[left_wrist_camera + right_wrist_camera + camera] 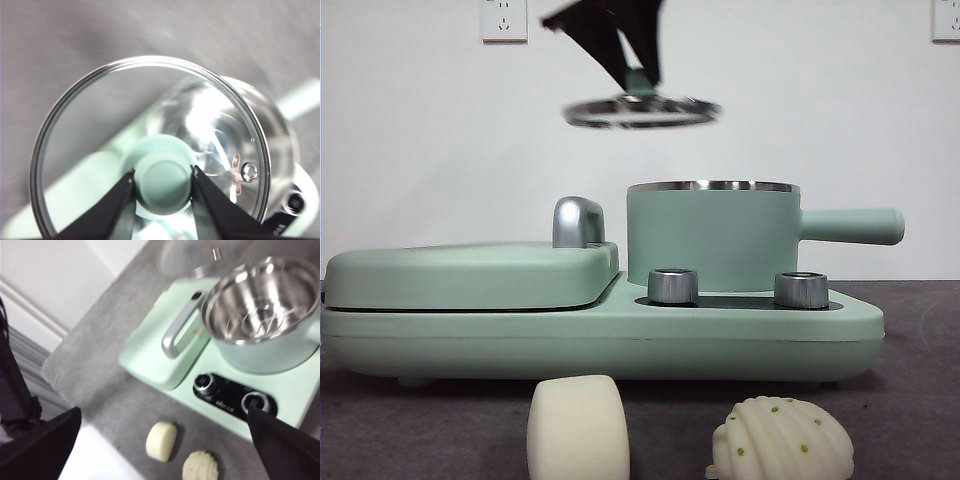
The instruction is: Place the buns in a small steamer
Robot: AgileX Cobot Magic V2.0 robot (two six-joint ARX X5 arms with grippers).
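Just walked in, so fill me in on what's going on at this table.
The left end effector is shut on the green knob of the glass lid, holding it in the air above the open steamer pot. Both buns, the smooth bun and the ribbed bun, lie on the table in front of the appliance. The right end effector is open above them, holding nothing.

A mint-green cooker base stood on a grey felt-like table cover. A flat mint-green griddle lid lay shut on the base's left half, its chrome handle upright at the lid's right edge. Two steel dials sat side by side on a black panel at the base's front. Two white wall sockets were mounted on the wall behind.
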